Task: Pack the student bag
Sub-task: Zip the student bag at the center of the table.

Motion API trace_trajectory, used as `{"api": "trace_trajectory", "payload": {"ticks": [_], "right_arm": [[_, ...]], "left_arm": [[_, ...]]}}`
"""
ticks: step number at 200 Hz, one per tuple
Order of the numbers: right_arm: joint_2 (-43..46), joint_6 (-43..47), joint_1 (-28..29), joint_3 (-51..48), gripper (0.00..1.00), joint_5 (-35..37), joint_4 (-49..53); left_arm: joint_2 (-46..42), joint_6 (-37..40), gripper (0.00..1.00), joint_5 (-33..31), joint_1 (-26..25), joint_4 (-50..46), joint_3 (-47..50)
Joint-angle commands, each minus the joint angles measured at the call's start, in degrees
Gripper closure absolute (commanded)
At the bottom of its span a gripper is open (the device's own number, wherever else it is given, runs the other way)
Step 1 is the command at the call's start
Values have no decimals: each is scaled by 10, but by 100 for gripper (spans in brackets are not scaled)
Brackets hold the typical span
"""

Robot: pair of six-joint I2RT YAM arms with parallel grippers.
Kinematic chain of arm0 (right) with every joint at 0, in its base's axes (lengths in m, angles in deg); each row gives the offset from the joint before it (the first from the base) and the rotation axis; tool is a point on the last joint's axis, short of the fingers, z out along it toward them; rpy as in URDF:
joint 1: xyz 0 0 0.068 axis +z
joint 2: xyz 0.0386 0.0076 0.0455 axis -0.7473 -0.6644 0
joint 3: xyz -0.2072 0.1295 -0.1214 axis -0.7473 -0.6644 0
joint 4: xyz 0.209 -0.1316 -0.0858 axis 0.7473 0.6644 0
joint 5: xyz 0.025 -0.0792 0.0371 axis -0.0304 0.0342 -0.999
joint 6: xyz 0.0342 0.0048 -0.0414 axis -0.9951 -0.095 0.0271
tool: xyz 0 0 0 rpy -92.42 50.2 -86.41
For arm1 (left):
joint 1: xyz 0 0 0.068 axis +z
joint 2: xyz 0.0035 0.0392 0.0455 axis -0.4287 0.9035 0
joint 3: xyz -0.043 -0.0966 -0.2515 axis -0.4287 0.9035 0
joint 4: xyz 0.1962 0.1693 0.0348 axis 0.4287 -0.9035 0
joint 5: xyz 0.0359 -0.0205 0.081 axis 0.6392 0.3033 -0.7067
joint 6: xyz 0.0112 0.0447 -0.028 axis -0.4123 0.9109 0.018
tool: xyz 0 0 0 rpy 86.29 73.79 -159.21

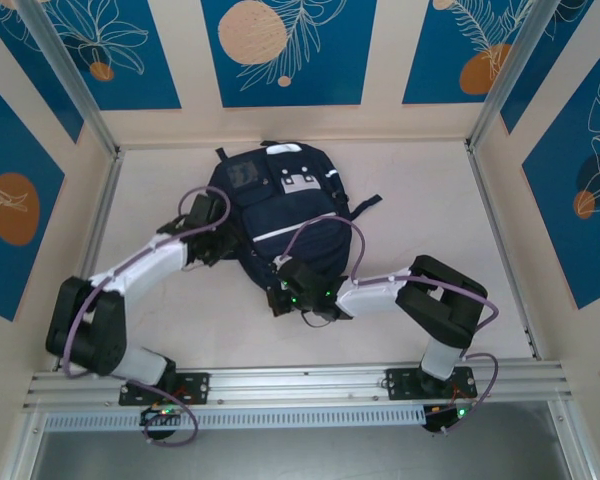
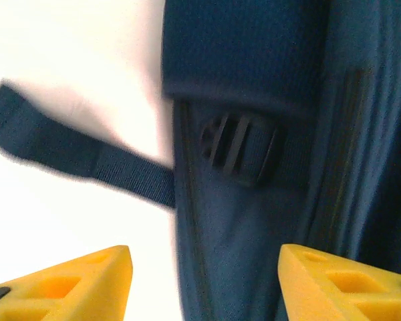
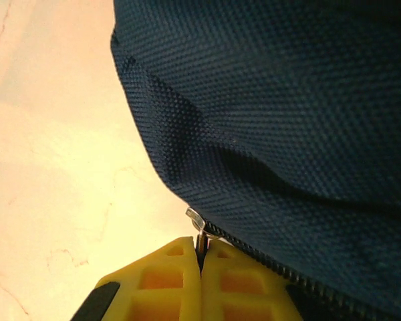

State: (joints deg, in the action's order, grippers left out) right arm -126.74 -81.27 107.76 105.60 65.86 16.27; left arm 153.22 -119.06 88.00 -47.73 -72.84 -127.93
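Note:
The student bag (image 1: 280,215), dark navy with a thin white stripe and pale patches, lies flat in the middle of the table. My left gripper (image 1: 212,245) is at its left side. In the left wrist view that gripper (image 2: 204,257) is open, its yellow fingers (image 2: 87,284) wide apart and holding nothing, above the bag's side seam, a black buckle (image 2: 239,148) and a loose strap (image 2: 80,154). My right gripper (image 1: 285,295) is at the bag's near end. Close up, this gripper (image 3: 200,251) is shut on the metal zipper pull (image 3: 200,237) at the edge of the bag (image 3: 274,120).
Pale tabletop (image 1: 420,200) surrounds the bag, walled by blue-patterned panels and metal posts. An aluminium rail (image 1: 300,380) runs along the near edge. The zipper teeth (image 3: 274,267) run off to the right from the pull.

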Motion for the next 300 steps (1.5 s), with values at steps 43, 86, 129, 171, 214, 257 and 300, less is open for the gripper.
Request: {"api": "trace_trajectory", "payload": {"ticks": [43, 86, 129, 171, 214, 257, 300], "right_arm": [[-25, -84, -2, -38, 100, -76, -60], [-10, -109, -8, -48, 100, -91, -86], [-4, -123, -9, -55, 100, -98, -96], [5, -106, -9, -48, 100, -66, -34], [26, -80, -9, -42, 100, -19, 60], [43, -64, -7, -39, 100, -1, 118], [67, -50, -7, -43, 100, 6, 152]], "left_arm": [[-105, -140, 36, 52, -80, 230, 204], [-42, -157, 39, 51, -90, 308, 224], [25, -175, 72, 52, -93, 395, 236], [30, -169, 100, 34, -91, 387, 233], [14, -159, 100, 22, -85, 350, 234], [3, -150, 100, 17, -79, 316, 228], [-11, -143, 100, 5, -76, 287, 223]]}}
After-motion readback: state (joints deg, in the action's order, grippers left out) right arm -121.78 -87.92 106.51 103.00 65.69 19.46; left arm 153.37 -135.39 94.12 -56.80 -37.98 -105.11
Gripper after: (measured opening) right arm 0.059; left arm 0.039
